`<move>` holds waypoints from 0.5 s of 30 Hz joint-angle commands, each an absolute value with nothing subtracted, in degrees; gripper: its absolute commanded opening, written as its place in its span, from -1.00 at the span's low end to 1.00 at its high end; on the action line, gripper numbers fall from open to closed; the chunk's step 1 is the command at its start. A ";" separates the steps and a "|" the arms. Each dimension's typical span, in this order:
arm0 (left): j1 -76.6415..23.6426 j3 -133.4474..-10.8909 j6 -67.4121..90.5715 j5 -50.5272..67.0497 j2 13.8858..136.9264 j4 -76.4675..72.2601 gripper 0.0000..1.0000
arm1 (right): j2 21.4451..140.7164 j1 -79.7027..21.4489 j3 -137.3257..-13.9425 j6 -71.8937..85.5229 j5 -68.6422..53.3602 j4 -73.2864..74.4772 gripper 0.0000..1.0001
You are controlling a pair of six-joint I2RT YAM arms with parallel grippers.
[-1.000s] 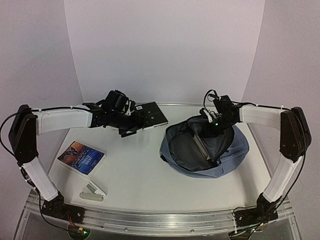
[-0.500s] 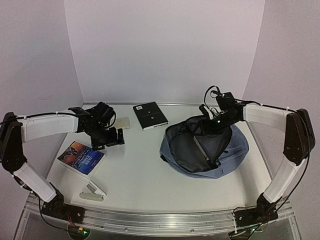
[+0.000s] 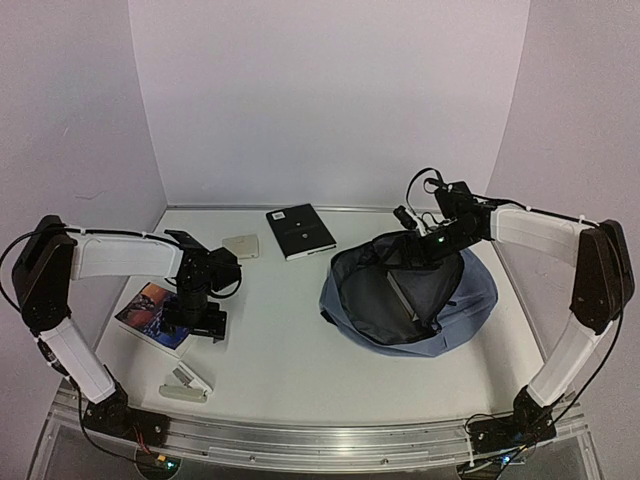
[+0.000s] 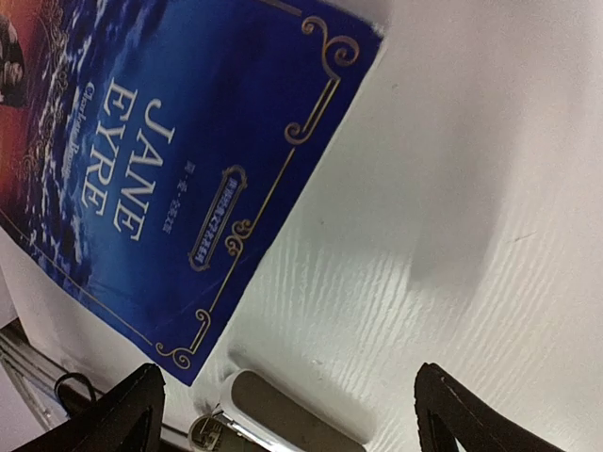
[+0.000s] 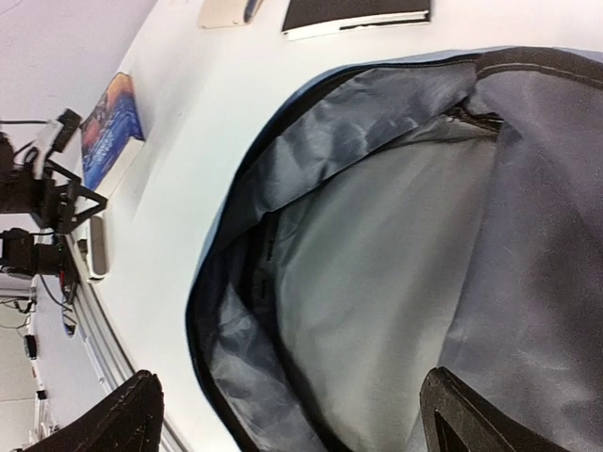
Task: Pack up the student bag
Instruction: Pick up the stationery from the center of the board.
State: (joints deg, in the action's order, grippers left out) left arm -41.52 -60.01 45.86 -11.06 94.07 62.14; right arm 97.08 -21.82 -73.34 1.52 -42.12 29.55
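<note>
my left hand (image 3: 197, 318), spread wide and empty, hovers over the jane eyre paperback (image 3: 150, 310) at the tabletop's (image 3: 280, 340) left front, seemingly lined up for a pickup. my right hand (image 3: 418, 248), likewise spread and holding nothing, hangs above the student bag (image 3: 460, 300), which lies at right, its mouth gaping for books.

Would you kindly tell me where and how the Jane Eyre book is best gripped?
Probably at one edge of the Jane Eyre book, one finger on the top cover and one beneath: it lies flat, cover up, on the table, so only its edges offer purchase.
</note>
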 commanded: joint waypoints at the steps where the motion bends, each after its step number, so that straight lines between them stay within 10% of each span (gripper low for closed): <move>1: -41.46 -60.52 44.63 -12.09 94.44 66.11 0.84 | 93.76 -22.15 -74.92 1.19 -46.36 30.15 0.90; 15: -38.55 -61.31 40.51 -13.36 102.08 64.90 0.25 | 91.37 -22.39 -73.75 1.51 -49.05 30.59 0.90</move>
State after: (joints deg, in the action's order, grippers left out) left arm -38.80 -59.80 41.94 -10.87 99.21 63.95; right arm 94.35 -21.93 -73.34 1.52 -47.39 30.17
